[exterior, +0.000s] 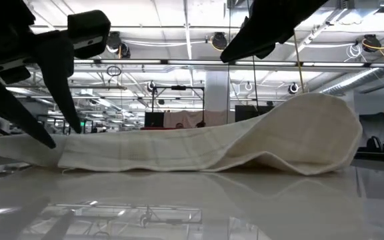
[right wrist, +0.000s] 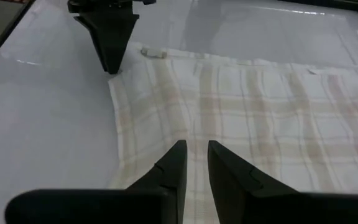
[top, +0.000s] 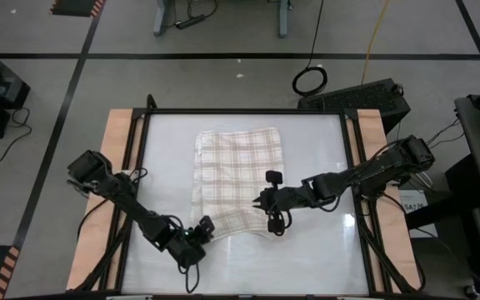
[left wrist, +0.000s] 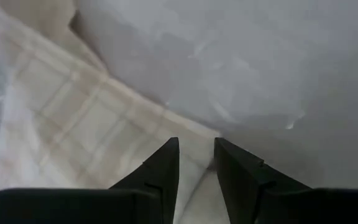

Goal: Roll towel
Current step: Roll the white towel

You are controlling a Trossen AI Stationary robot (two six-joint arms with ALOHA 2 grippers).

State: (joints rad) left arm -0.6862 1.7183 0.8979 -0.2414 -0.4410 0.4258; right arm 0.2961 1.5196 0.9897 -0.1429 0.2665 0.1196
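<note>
Towel (top: 238, 179): left (top: 203, 227) gripper at near edge, right gripper above the cloth.

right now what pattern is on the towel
Cream-white with a beige-brown plaid check; the towel shows it best in the right wrist view.

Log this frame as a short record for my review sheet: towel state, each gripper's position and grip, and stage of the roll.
towel: plaid cloth lying mostly flat on the white table, near edge lifted into a hump on one side
left gripper: at the towel's near left corner, fingers part open around the cloth
right gripper: at the near right edge, fingers narrowed above the cloth
stage: near edge not yet gripped, no roll formed yet
</note>
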